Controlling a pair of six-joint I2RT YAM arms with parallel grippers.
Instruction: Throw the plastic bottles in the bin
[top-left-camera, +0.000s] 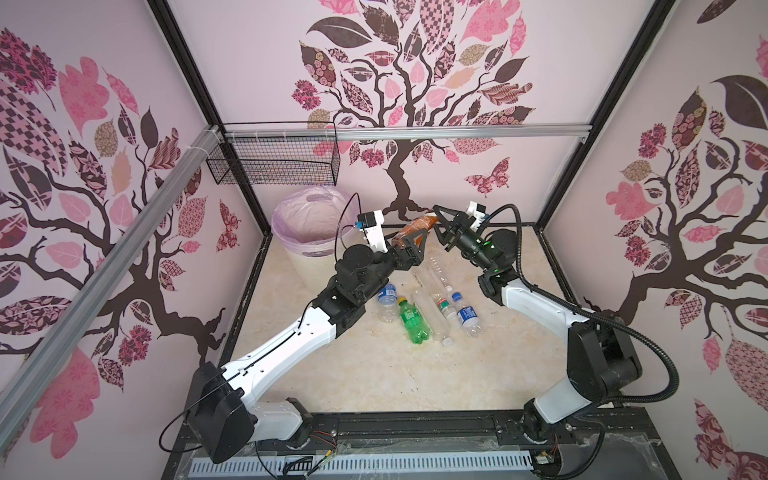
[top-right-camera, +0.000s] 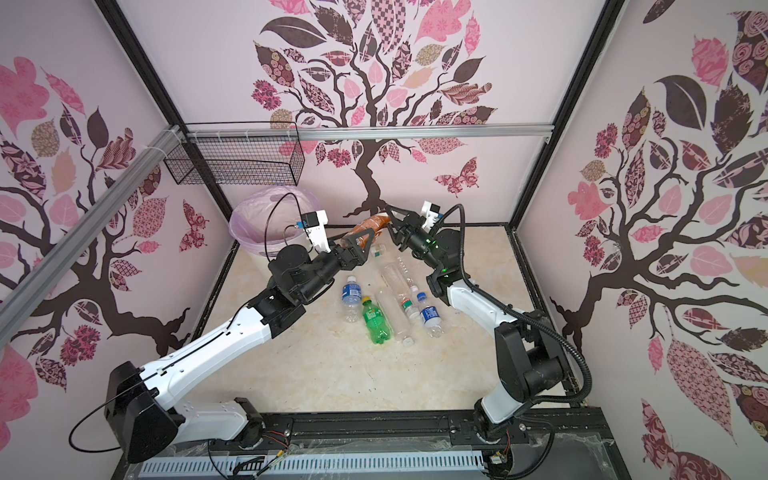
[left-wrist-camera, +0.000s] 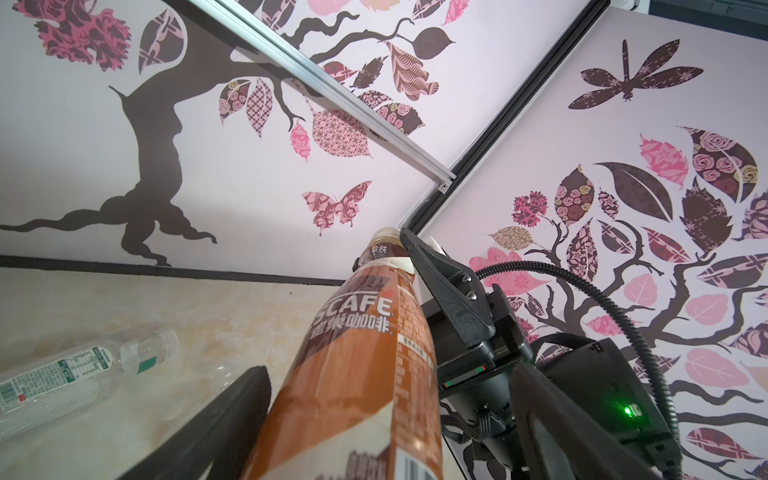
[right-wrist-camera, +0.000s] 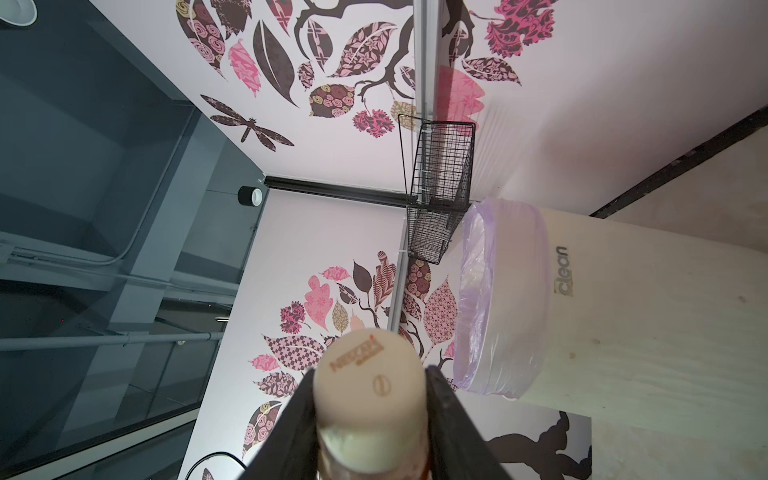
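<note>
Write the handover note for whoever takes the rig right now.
Right gripper: shut on the cap end of the brown bottle, held off the table, not over the bin.
Left gripper: fingers wide around the same bottle's body; grip unclear.
Done: no bottle visibly in the bin.
Left: bin this one, then the green bottle and the clear bottles lying on the table.

Two white-and-black jointed robot arms reaching inward, black left gripper (top-left-camera: 410, 242) jaws spread wide, black right gripper (top-left-camera: 439, 221) jaws clamped tight, facing each other.
</note>
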